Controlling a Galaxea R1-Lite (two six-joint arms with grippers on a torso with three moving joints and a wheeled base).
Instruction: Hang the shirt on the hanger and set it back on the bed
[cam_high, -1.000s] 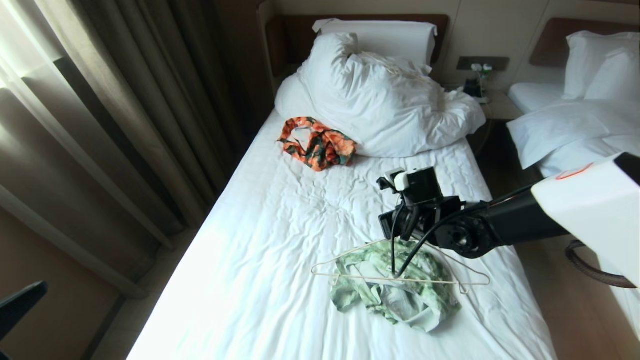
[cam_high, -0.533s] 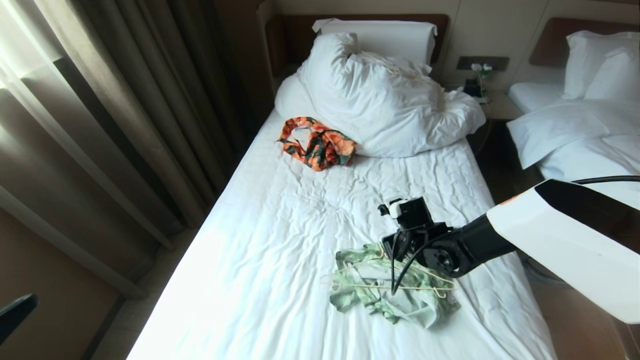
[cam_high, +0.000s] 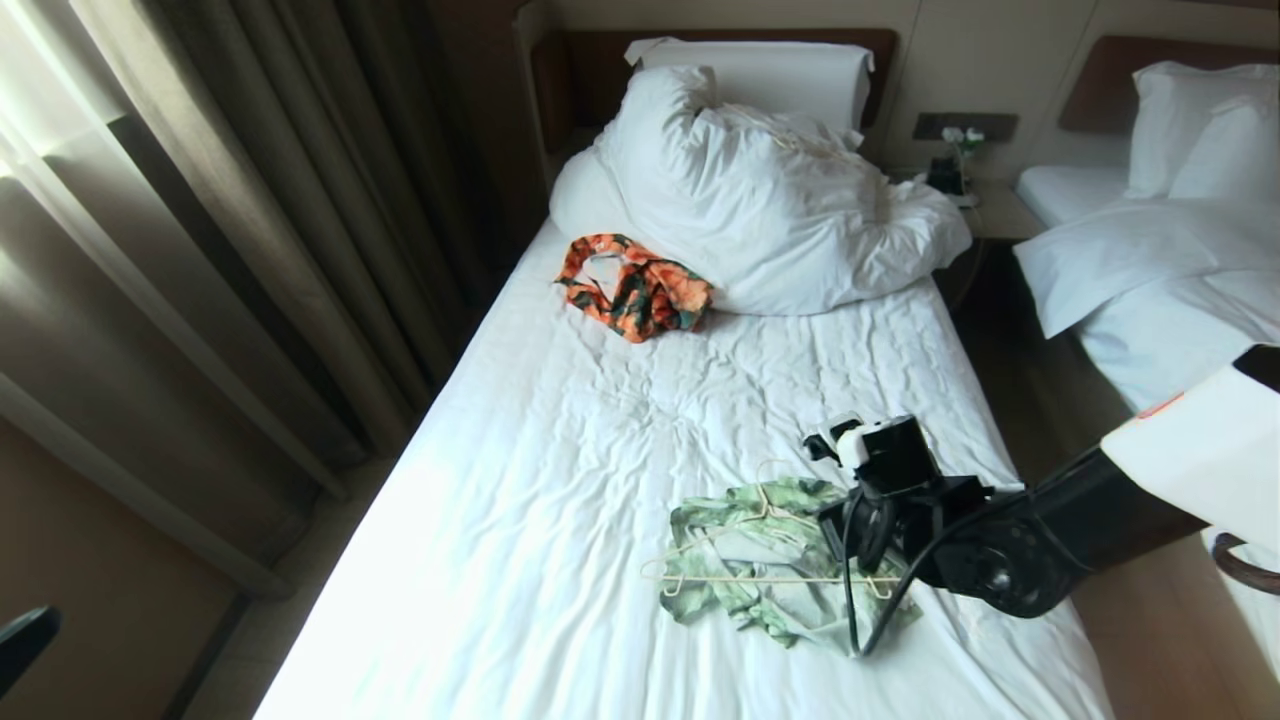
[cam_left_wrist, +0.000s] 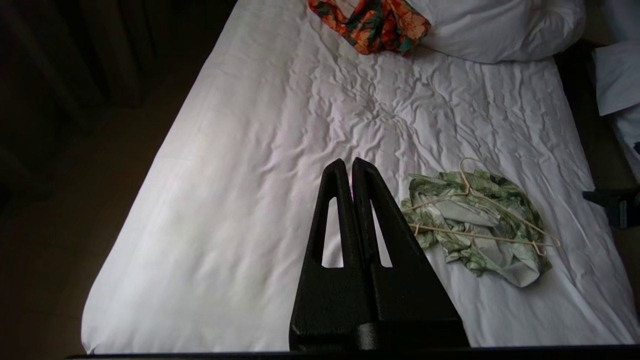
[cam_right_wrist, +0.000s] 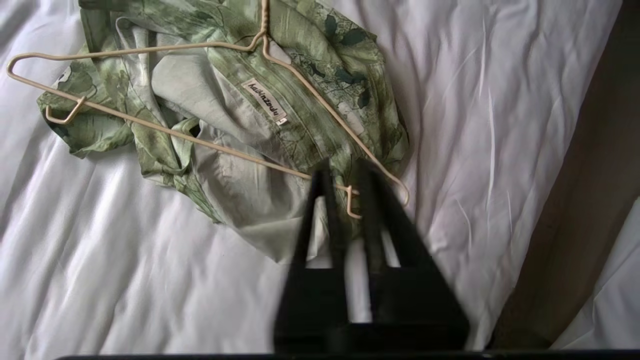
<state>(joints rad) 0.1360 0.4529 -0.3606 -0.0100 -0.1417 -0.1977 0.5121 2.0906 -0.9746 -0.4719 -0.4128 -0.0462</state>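
The green and white shirt (cam_high: 735, 545) lies crumpled on the near right part of the bed (cam_high: 560, 450). The cream hanger (cam_high: 770, 580) rests loose on top of it, hook pointing to the headboard. In the right wrist view the shirt (cam_right_wrist: 240, 100) shows its neck label, and the hanger (cam_right_wrist: 200, 142) crosses it. My right gripper (cam_right_wrist: 345, 172) hovers over the hanger's right end, open by a narrow gap with nothing held. In the head view its fingers are hidden under the wrist. My left gripper (cam_left_wrist: 347, 162) is shut and empty, above the sheet left of the shirt (cam_left_wrist: 465, 250).
An orange and dark green garment (cam_high: 635, 285) lies by the bulky white duvet (cam_high: 760, 200) near the headboard. A second bed (cam_high: 1150, 260) stands to the right across a floor gap. Curtains (cam_high: 200, 250) hang along the left side.
The hanger, raised under the right gripper a second ago, has come down onto the shirt. The right arm has moved right and nearer, still over the hanger.
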